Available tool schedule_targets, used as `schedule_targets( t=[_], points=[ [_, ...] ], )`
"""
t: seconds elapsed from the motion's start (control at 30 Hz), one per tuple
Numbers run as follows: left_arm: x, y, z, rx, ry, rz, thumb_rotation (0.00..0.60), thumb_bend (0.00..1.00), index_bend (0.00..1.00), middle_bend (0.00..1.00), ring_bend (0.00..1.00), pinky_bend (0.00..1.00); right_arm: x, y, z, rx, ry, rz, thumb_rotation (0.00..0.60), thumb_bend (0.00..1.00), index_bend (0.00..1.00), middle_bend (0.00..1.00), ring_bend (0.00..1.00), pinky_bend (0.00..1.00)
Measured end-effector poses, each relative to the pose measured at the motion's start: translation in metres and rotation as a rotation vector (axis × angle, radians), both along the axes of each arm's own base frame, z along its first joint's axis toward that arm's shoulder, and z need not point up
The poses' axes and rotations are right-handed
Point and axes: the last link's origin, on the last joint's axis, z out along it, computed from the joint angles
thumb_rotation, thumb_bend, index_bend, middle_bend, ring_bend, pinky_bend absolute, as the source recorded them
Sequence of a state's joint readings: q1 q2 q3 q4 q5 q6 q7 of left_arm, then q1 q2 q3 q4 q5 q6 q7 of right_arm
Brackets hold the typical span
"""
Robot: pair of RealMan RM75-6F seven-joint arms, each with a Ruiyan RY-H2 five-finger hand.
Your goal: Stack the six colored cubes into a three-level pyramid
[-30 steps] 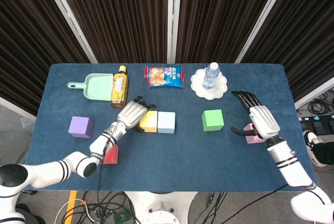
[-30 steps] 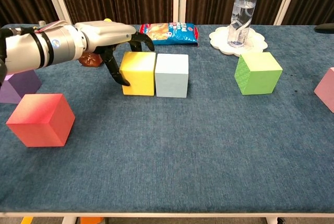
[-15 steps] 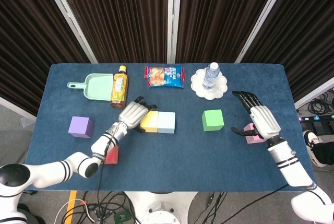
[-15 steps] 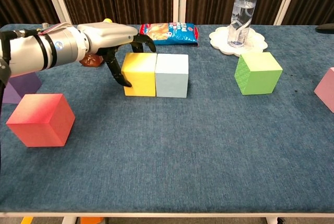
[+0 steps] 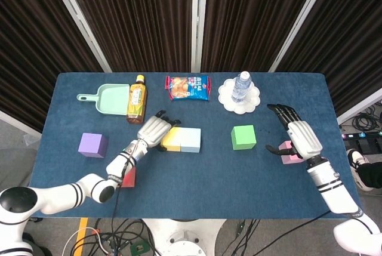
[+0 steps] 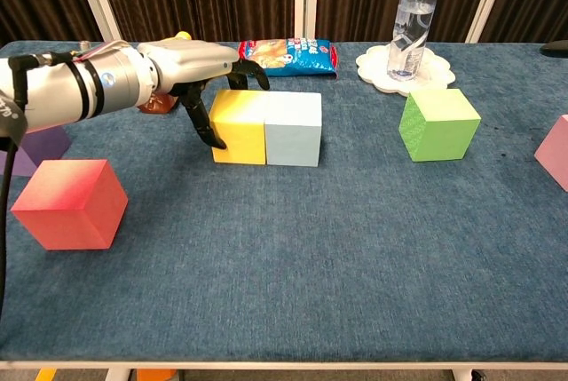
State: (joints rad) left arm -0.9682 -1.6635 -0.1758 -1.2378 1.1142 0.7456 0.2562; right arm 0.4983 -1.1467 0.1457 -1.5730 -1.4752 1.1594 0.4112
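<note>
Left hand (image 6: 191, 70): fingers draped on the yellow cube (image 6: 240, 125), which abuts the light-blue cube (image 6: 293, 128) mid-table; grip unconfirmed. Nudge squarely, keeping faces flush. Right hand (image 5: 296, 133): spread, empty.

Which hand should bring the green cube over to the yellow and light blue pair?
Probably the right hand: it hovers open just beside the green cube, while the left hand is against the yellow cube.

Dark pleated curtains (image 5: 137, 17), white frame posts (image 5: 80, 17), cables (image 5: 119, 235) on floor.
</note>
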Motion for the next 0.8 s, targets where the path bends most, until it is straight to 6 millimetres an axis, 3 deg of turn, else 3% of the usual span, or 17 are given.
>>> schedule_targets(
  t=[0.8],
  points=[
    [0.0057, -0.0017, -0.0020, 0.001, 0.001, 0.022, 0.600, 0.10, 0.16, 0.34, 0.25, 0.10, -0.0039, 0.0009, 0.0016, -0.002, -0.005, -0.005, 0.600, 0.12, 0.00, 0.08, 0.00, 0.00]
  ],
)
